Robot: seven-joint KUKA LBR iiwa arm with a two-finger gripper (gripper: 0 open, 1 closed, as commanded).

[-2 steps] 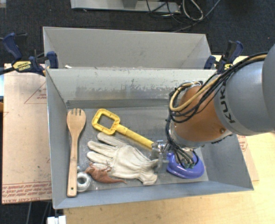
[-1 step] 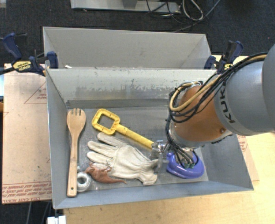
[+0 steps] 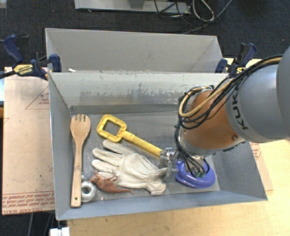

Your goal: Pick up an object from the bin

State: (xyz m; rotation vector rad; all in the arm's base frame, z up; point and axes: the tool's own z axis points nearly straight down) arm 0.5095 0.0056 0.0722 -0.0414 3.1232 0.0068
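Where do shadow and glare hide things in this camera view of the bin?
Camera view: the light is even over the bin, with no strong glare on its grey walls. The white glove is bright, yet its shape is readable. The arm shades the purple object beneath it, and the pincer sits at the edge of that dim patch. The yellow shovel casts only a thin shadow.

The bin is plain grey. Inside it, the wooden fork is light brown, the plastic shovel is bright yellow, the glove is cream-white, and the small ring is silvery. One rounded object is violet-blue. The wrist cover is orange, and the arm is silver-grey with black letters.
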